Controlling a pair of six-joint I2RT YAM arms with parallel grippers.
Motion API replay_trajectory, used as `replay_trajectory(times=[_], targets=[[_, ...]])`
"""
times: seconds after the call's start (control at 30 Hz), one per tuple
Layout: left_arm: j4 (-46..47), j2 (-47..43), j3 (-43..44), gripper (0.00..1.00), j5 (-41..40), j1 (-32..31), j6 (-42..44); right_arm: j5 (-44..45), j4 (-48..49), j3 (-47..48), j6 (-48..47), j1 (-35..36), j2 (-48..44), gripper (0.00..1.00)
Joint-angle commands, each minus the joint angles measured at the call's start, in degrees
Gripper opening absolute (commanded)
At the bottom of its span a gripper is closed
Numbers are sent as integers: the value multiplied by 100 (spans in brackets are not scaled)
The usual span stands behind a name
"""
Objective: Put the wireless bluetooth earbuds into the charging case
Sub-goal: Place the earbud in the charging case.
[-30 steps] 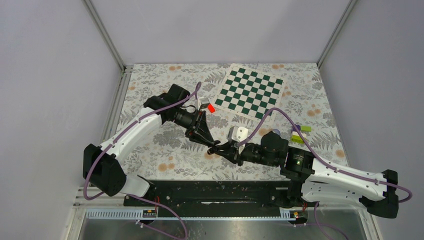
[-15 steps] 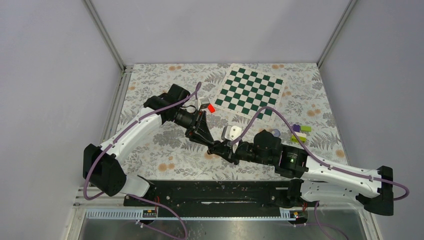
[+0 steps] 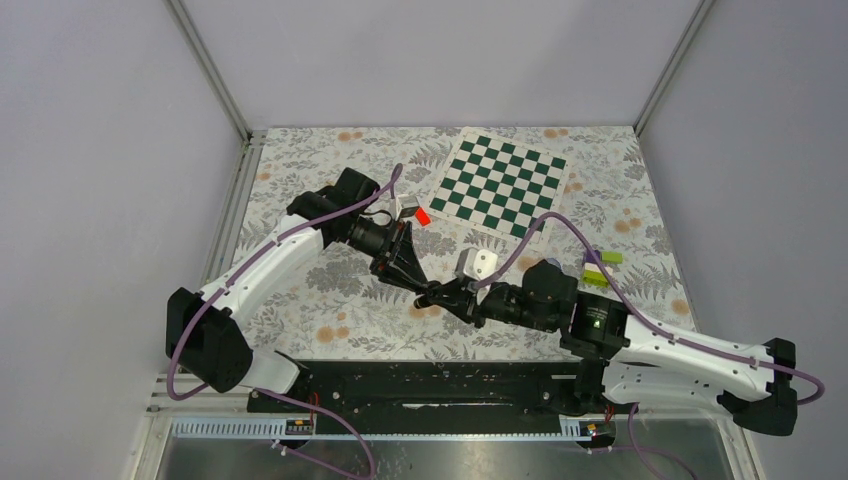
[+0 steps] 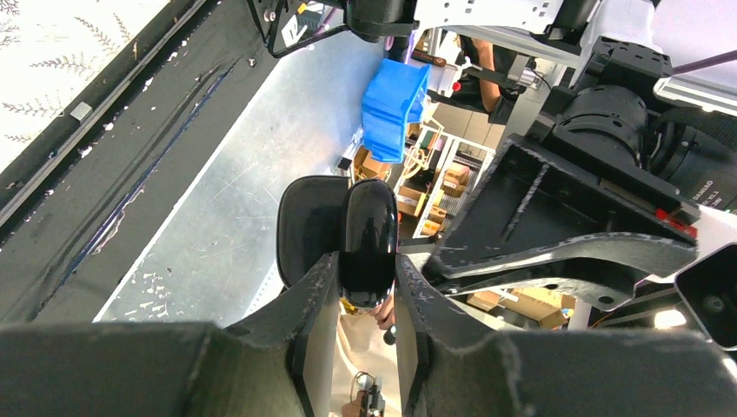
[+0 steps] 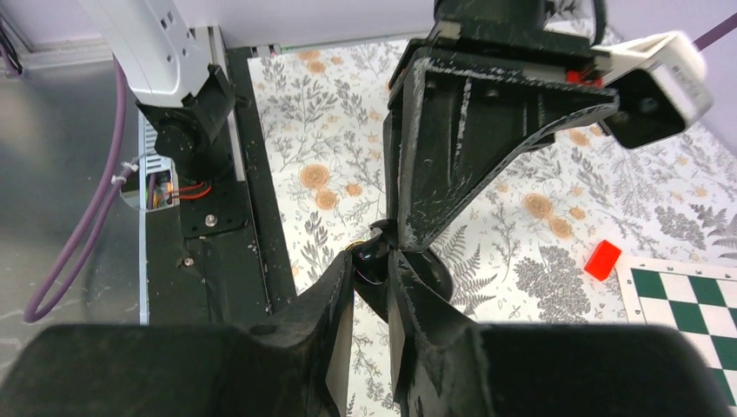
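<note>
So this is the actual insertion step, as far as I can judge. The left hand [image 3: 428, 289] is clamped on the small glossy black pebble-shaped charging case [image 4: 368, 228], one finger on each side. It holds the case in the near middle of the floral-patterned table [image 3: 300, 170], apparently lifted off the surface. In the left wrist view there's a dark flap just left of the case body that's probably the open lid, but I can't say for sure. The pale inner face and the sockets aren't visible from any camera.

The right hand [image 3: 455, 297] comes in from the right with its fingers pressed together on a tiny glossy black earbud [image 5: 369, 262], right at the fingertips. That nub sits touching or just beside the case, and I can't tell whether it's seated in a socket. I only see one earbud, with no sign of the other.

The next move, I think, is a fine alignment. The earbud has to line up over a socket and be pushed in gently while the left hand keeps the case steady, and only then should the right fingers let go. It's fiddly, because both hands block the view of the sockets.

The small red block [image 3: 423, 216] and the green-and-white checkered mat [image 3: 500, 185] sit farther back, well apart from all this.
</note>
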Motion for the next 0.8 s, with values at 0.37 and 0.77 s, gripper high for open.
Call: replay_trajectory(times=[0.37, 0.77], targets=[[30, -166, 207, 0, 252, -27, 39, 128, 14, 41, 48, 18, -18, 0], [31, -179, 188, 0, 261, -22, 47, 68, 34, 9, 104, 18, 46, 0]])
